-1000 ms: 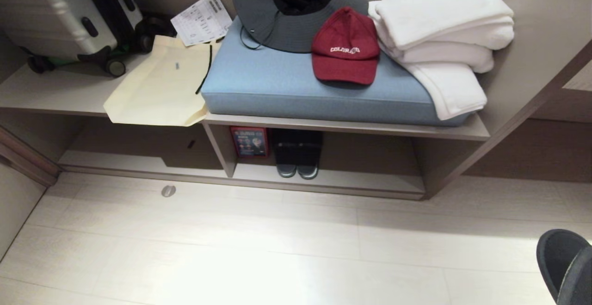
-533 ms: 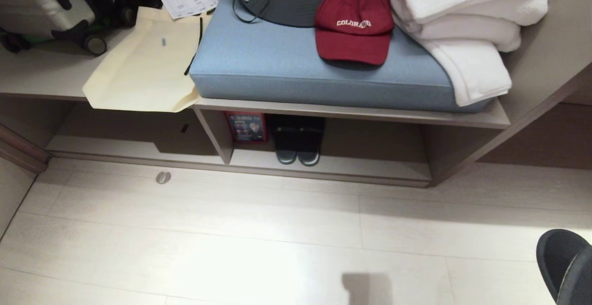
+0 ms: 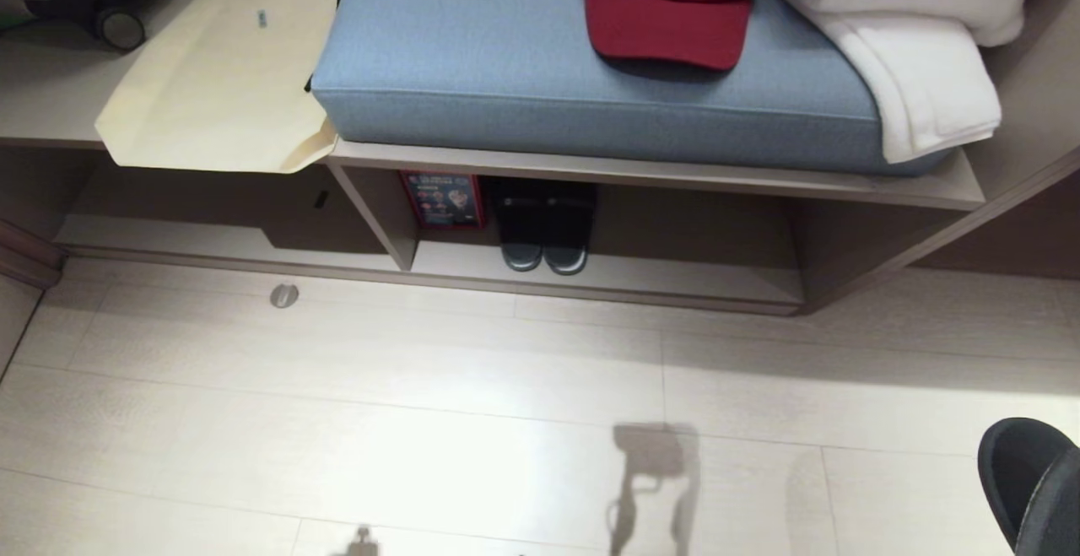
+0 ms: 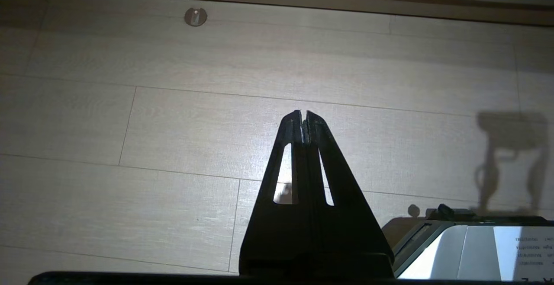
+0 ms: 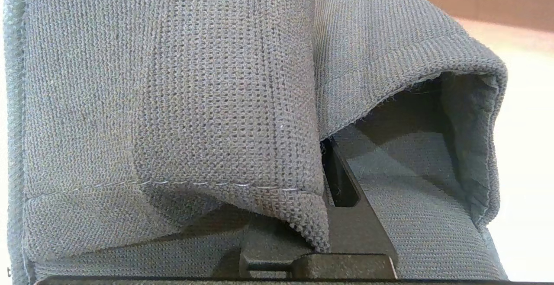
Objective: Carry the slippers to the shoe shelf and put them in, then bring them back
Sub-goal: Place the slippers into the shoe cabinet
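The slippers fill the right wrist view, two dark grey knit toe bands pressed side by side. My right gripper is shut on them, one black finger showing beneath the bands. In the head view, only their dark rounded edge shows, low at the right over the floor. The shoe shelf is the low beige cubby under the bench, split by a divider. My left gripper is shut and empty above the floorboards.
Black shoes and a red box stand in the right compartment. The bench above carries a blue cushion, a red cap, white towels and a cream bag. A metal disc lies on the floor.
The whole head view has slid upward, so the camera has moved and shows more floor. Arm shadows have come into view on the floor. The slippers keep their place at the lower right.
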Available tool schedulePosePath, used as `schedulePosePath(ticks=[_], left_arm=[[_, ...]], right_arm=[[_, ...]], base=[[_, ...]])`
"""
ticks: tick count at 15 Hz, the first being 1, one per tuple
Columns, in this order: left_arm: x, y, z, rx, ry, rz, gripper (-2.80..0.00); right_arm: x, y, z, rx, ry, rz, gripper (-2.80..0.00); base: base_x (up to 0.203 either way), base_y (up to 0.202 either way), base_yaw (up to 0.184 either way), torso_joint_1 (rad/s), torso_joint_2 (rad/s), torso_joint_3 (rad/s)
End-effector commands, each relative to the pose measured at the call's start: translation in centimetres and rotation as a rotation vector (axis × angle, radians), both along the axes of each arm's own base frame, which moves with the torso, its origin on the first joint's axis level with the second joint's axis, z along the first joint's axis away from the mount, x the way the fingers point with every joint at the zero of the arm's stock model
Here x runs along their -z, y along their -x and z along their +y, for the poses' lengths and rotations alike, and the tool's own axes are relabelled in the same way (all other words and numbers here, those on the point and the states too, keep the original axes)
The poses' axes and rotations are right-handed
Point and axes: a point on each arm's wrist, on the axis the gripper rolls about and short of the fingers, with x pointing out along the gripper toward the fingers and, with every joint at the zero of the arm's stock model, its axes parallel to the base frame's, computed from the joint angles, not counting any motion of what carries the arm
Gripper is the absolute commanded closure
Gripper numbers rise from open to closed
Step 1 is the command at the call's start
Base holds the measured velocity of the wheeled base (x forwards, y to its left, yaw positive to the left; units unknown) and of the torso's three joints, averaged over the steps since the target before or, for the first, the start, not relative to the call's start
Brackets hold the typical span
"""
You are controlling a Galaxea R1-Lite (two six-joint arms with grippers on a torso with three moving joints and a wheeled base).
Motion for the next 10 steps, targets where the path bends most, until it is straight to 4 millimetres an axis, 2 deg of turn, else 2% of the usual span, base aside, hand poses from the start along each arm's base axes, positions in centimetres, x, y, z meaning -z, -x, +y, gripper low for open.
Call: schedulePosePath(ticks=[1,10], left_arm=[[0.04,-0.02,0.00,0.000,0.000,0.003,0.00],[0.03,-0.02,0.00,0.000,0.000,0.002,0.00]], right_arm=[[0.05,0.00,0.00,-0.001,0.001,0.000,0.00],[0.05,0.00,0.00,-0.001,0.001,0.000,0.00]], base=[[0.000,0.000,0.000,0.002,0.01,-0.207],[0.000,0.000,0.000,0.001,0.00,-0.195]])
